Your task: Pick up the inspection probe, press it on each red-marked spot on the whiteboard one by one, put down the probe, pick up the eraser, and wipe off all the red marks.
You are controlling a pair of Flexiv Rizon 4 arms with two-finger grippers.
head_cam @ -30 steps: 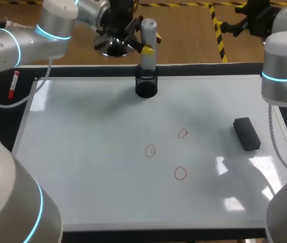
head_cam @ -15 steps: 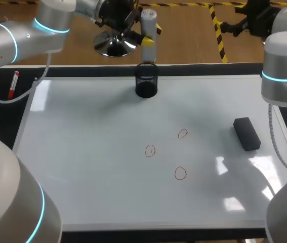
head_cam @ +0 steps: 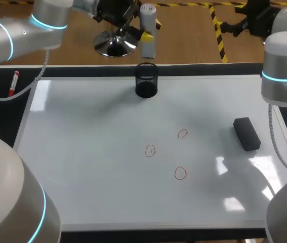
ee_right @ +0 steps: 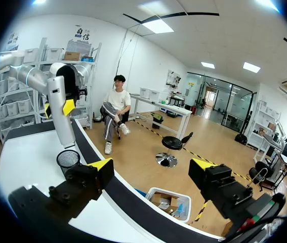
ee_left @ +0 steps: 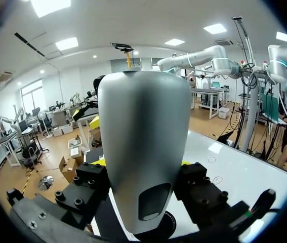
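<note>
The inspection probe [head_cam: 148, 31], a grey-white cylinder, hangs upright above the black mesh cup [head_cam: 146, 81] at the whiteboard's far edge. My left gripper [head_cam: 146, 36] is shut on it. In the left wrist view the probe [ee_left: 142, 147] fills the space between the fingers, with the cup just under its tip. Three red circles [head_cam: 182, 133], [head_cam: 150, 150], [head_cam: 180, 173] are drawn mid-board. The black eraser [head_cam: 247, 133] lies at the right. My right gripper [ee_right: 153, 167] stands open and empty, high off the board's far right, facing the probe [ee_right: 62, 109] and the cup [ee_right: 68, 158].
The whiteboard [head_cam: 82, 167] covers most of the table. A red-capped marker [head_cam: 14, 84] lies off the board's left edge on the dark table. My right arm [head_cam: 283, 61] stands over the board's right edge.
My left gripper has lifted the probe straight up: its lower end was inside the mesh cup and now hangs clear above the rim. The right arm has not moved.
</note>
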